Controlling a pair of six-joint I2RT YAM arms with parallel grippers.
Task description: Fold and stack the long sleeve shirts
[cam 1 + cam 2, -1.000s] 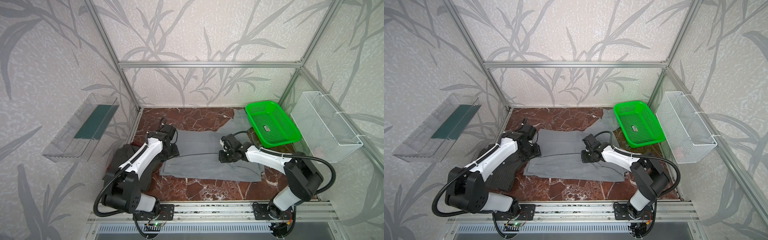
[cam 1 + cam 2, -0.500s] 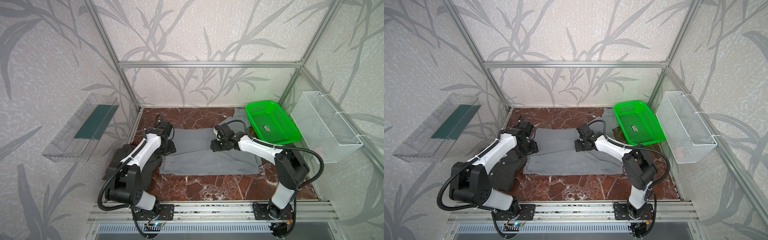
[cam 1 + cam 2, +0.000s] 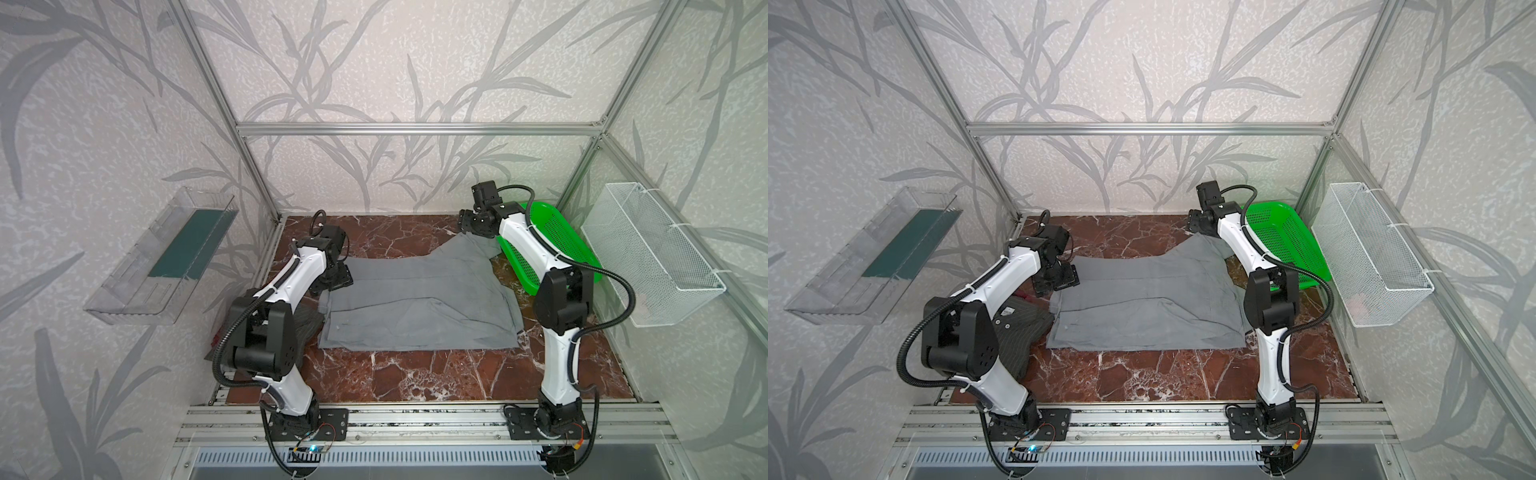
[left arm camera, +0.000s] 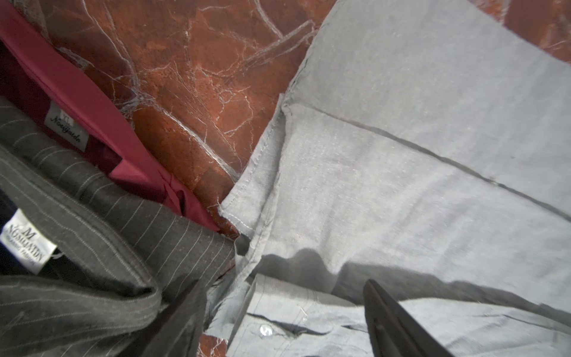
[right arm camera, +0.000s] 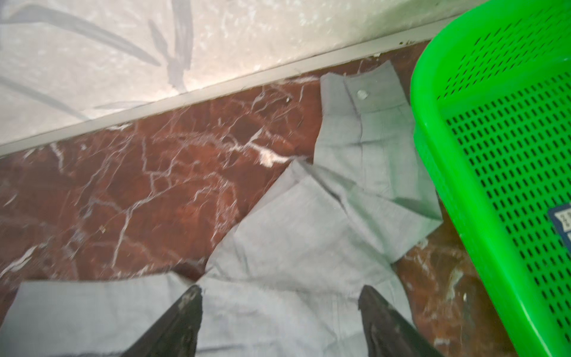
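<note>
i've got both jaws spread and empty — left gripper (image 4: 284, 287) over the left edge of the grey shirt (image 3: 415, 307), right gripper (image 5: 279, 293) just above its stray sleeve (image 5: 355, 148) by the green basket (image 5: 423, 102) — left arm's nearer.

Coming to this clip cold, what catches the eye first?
A mid-grey button-up shirt lies spread across the middle of the red marble table, one cuffed sleeve reaching toward the bright green mesh basket at far right. A bunched dark pinstriped shirt sits at its left edge. The left gripper and right gripper hang over the grey shirt's far corners, jaws open.
</note>
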